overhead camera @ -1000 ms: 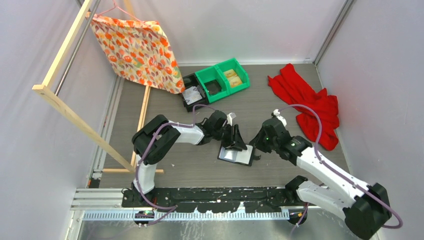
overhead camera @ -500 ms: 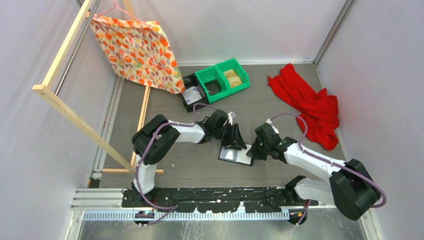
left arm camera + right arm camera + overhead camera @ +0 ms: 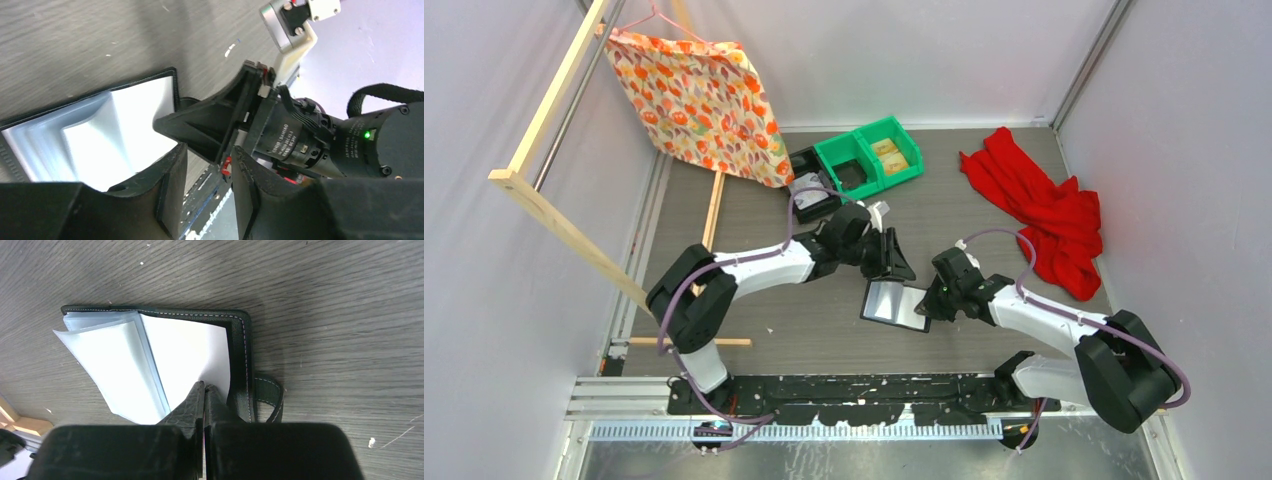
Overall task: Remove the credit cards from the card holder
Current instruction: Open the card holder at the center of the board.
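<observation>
open card holder on the wood-grain table, right jaws closed at a card's edge
the black leather-like card holder (image 3: 237, 360) lies just ahead of the right gripper (image 3: 205, 387), whose jaws are pressed together at the near edge of a white credit card (image 3: 195, 350); whether they nip it i cannot tell. the card looks light, stiff and slick, best pinched by that exposed edge. glossy, floppy sleeves (image 3: 110, 370) fan left of the jaws. the left gripper (image 3: 207, 152) is part spread and empty.

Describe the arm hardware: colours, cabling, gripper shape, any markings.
The left arm and right arm have white link shells, black joint housings and a purple cable looped along each. The left gripper and right gripper are black, with wedge-shaped fingers. By the right wrist there is a lit green LED, white printed lettering on the black housing, and a white camera bracket.
</observation>
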Controlling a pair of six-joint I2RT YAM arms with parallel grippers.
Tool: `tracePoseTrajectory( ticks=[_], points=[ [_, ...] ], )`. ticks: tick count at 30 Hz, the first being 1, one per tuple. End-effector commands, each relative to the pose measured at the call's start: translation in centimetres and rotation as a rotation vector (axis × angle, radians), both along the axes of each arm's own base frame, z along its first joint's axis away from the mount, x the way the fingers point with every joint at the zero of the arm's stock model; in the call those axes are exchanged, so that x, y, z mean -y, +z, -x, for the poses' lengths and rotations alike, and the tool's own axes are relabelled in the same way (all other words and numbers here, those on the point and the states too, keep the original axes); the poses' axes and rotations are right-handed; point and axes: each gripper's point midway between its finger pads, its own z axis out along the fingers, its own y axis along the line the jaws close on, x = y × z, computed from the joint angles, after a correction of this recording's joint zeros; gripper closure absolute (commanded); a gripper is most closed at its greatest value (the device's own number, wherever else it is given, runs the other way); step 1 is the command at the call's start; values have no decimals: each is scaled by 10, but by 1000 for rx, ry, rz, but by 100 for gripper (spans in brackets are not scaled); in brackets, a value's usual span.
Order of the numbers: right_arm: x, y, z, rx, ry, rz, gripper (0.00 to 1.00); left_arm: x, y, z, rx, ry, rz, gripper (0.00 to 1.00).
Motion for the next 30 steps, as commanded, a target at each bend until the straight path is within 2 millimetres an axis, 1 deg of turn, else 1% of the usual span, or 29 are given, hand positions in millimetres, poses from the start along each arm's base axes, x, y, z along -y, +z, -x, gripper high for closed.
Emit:
tracePoseTrajectory(
  ticks=[1, 3, 7, 11, 13, 15, 17, 20, 26, 30],
  points=[
    [20, -20, 4, -31, -36, 93, 99, -40, -34, -5, -25, 73, -181, 62],
    [20, -21, 4, -33, -34, 93, 99, -50, -46, -6, -34, 92, -221, 62],
    [19, -21, 4, -34, -30, 92, 99, -59, -66, -3, -47, 93, -291, 62],
    [19, -20, 4, -34, -25, 95, 99, -64, -78, -2, -44, 95, -329, 63],
    [19, -20, 3, -33, -25, 95, 99, -61, -81, 1, -39, 70, -344, 63],
    [19, -20, 3, -34, -25, 97, 99, -52, -78, 6, -38, 36, -326, 63],
    [18, -21, 2, -36, -21, 100, 99, -39, -75, 10, -50, 0, -278, 64],
    [18, -20, 1, -36, -17, 100, 99, -21, -63, 17, -50, -60, -206, 64],
    [19, -19, 1, -33, -18, 104, 99, -5, -40, 22, -35, -100, -116, 64],
    [21, -15, 2, -29, -19, 106, 99, 2, -37, 22, -50, -104, -72, 65]
  ],
)
